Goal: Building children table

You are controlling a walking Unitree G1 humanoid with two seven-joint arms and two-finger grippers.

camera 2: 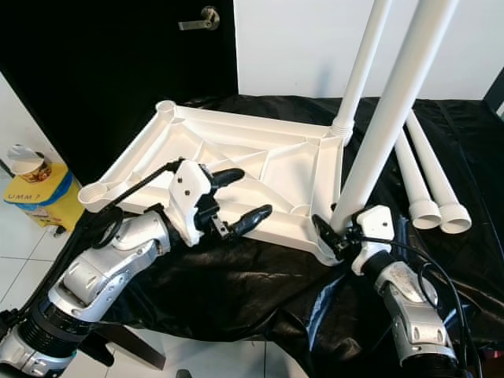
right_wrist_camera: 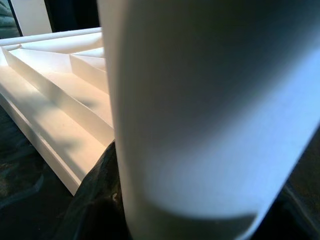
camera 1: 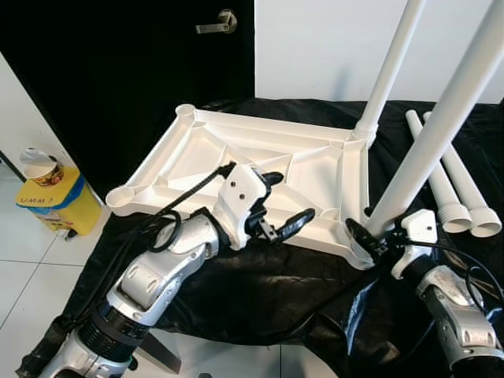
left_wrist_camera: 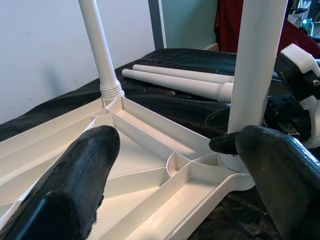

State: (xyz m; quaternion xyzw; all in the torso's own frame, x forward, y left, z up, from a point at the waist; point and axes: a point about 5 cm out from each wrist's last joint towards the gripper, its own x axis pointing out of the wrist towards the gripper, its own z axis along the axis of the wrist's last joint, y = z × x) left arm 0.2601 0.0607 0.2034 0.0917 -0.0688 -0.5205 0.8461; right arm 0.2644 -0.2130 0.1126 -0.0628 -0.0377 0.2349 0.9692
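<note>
- The tabletop (camera 1: pixel 260 177) lies upside down on the black sheet (camera 1: pixel 260 299), ribs facing up, and it's my landmark for everything here.
- One leg (camera 1: pixel 387 75) is already standing in the tabletop's far corner on my right side, threaded collar down in its socket.
- My right gripper (camera 1: pixel 370 240) is at the tabletop's near right corner, clamped around the base of a second leg (camera 1: pixel 441 118), which stands upright but leans a little.
- Its wrist view is nearly all white tube, so I judge the grip is tight and very close to the socket.
- My left gripper (camera 1: pixel 282 209) hovers over the tabletop's near edge, fingers spread wide apart, holding nothing.
- From the left wrist view I can see that near right socket with the leg's end sitting at it; whether it's fully seated I can't tell.
- So the step in hand looks like fitting leg number two; about halfway through, I'd say.
- Next move calls for straightening that leg, then pressing or twisting it home, with my left gripper steadying the tabletop so it doesn't slide on the sheet.
- Two spare legs (camera 1: pixel 461 189) lie side by side on the sheet beyond the tabletop's right edge, collars toward me.
- The two sockets at the tabletop's left corners (camera 1: pixel 122 195) are still bare.
- It's all glossy white plastic, light-looking, diagonal ribs meeting in the middle.
</note>
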